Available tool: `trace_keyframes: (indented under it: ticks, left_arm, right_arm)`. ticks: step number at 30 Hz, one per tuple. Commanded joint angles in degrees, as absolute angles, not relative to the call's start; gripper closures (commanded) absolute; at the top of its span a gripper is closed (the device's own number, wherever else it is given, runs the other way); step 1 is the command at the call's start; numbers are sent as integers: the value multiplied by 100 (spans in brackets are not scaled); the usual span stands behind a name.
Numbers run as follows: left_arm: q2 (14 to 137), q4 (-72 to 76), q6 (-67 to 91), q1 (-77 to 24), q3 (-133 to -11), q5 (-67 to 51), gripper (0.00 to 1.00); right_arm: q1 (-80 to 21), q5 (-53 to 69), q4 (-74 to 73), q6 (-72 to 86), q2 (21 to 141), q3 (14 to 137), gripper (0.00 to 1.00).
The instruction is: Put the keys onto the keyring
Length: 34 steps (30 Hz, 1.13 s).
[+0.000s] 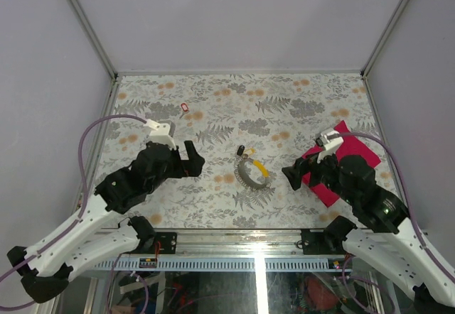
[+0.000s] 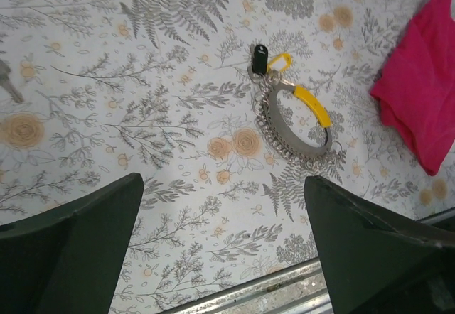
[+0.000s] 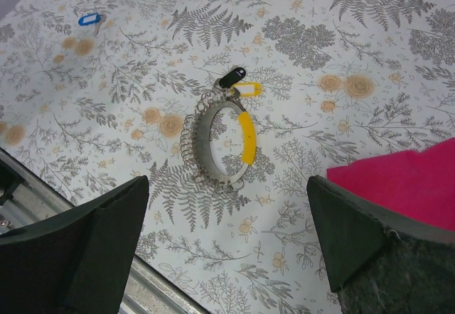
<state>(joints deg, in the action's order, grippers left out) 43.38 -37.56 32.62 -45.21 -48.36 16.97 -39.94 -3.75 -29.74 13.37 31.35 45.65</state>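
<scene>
The keyring (image 1: 252, 172) is a grey metal loop with a yellow strip, lying flat on the patterned table between my two arms. A black key (image 1: 241, 150) and a yellow key (image 1: 249, 157) lie against its far end; I cannot tell whether they are threaded on. The wrist views show the same keyring (image 2: 295, 118) (image 3: 217, 143), black key (image 2: 259, 58) (image 3: 231, 77) and yellow key (image 2: 279, 62) (image 3: 247, 88). A red key (image 1: 185, 106) lies apart at the far left. My left gripper (image 1: 193, 159) (image 2: 222, 214) and right gripper (image 1: 295, 175) (image 3: 227, 207) are both open and empty, flanking the ring.
A magenta cloth (image 1: 343, 159) (image 2: 419, 94) (image 3: 409, 186) lies crumpled under and behind the right gripper. The table's metal front rail (image 1: 242, 236) runs along the near edge. White walls close in the back and both sides.
</scene>
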Motion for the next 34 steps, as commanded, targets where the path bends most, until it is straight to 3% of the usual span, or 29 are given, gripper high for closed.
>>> trace_keyframes:
  ticks: [1,7,34]
  left_arm:
    - [3917,-3844,3149,-4474,-4875,2364,0]
    - [3727,-3817,2906,-4479,-4661,2538,0]
    - [3383,-3373,2495,-4474,-4356,2135,0]
  right_arm:
    - [-3964,-486,-2783,1415,2596,4177,1]
    - [-3963,-538,-2734,1481,2127,3995,1]
    - [-3964,-484,-2706,1432,2184,3913,1]
